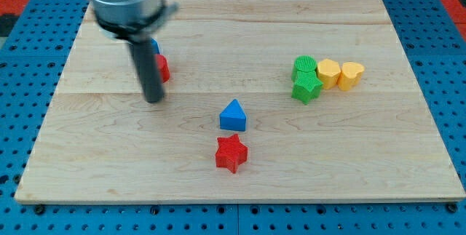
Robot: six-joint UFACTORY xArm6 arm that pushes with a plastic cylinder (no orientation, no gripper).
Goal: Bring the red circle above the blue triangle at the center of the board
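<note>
The blue triangle [233,115] lies near the middle of the wooden board [328,155]. A red block [163,68], probably the red circle, sits at the view's upper left, mostly hidden behind the dark rod. My tip [153,100] rests on the board just below and to the left of that red block, well to the left of the blue triangle. A small bit of another blue block [154,46] shows just above the red one, behind the rod.
A red star [231,153] lies just below the blue triangle. At the view's right a green circle [304,65], a green star [306,87], a yellow hexagon [328,72] and a yellow heart [352,75] sit clustered together.
</note>
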